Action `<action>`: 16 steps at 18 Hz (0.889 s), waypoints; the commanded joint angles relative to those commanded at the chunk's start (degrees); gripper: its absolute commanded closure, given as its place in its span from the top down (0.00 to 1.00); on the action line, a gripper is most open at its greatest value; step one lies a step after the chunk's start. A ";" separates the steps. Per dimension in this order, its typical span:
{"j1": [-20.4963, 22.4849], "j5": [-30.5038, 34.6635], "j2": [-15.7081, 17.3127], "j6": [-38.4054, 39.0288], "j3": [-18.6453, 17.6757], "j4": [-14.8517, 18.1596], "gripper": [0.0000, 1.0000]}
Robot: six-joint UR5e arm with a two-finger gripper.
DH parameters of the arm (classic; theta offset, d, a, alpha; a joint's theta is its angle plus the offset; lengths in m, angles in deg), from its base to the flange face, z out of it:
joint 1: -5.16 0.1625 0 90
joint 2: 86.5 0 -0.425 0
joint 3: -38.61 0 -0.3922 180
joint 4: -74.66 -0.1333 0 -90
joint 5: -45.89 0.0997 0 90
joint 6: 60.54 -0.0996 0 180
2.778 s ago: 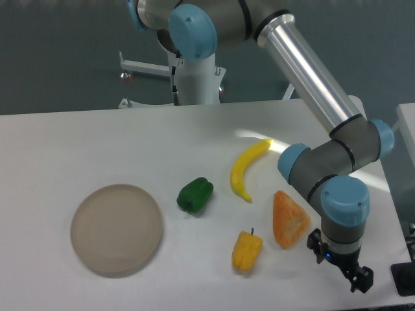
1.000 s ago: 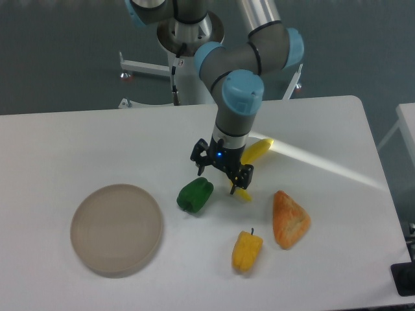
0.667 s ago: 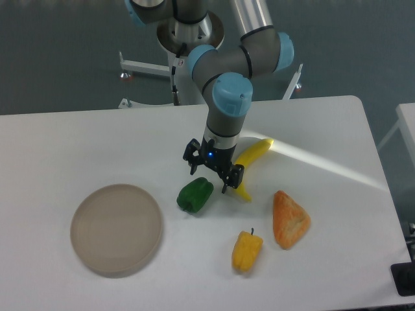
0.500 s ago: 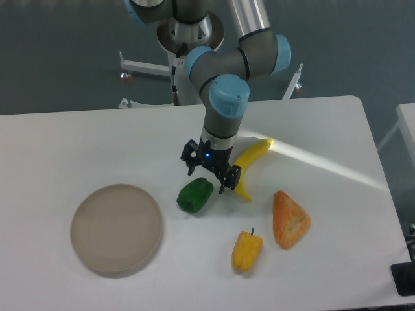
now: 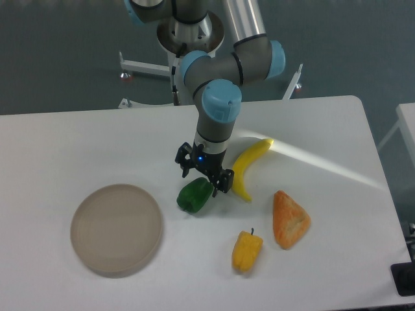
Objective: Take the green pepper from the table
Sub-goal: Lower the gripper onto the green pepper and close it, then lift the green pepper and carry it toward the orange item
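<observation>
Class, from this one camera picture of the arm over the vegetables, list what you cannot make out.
- Height of the pincer above the green pepper: a single view gives no depth.
- The pepper's upper right edge: hidden by the pincer.
- The table front: cut off by the bottom edge.
- The arm's elbow: cut off at the top.

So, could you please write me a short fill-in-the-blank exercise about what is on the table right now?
1. The gripper hovers, fingers spread, just above the ____ pepper.
2. The round plate holds ____.
3. The long curved fruit is a ____.
4. The pepper with a stem is ____ in colour.

Missing words: green; nothing; banana; yellow
</observation>
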 joint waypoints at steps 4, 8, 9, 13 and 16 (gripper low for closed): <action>-0.70 0.17 -0.70 0.17 -0.09 -0.09 1.00; -0.79 0.09 -1.14 0.35 0.70 -0.09 0.83; -0.79 0.09 -1.15 0.18 0.79 -0.09 0.63; -0.71 0.00 -1.41 -0.35 1.05 -0.09 0.35; -0.62 0.09 -1.41 -0.35 2.11 0.00 0.35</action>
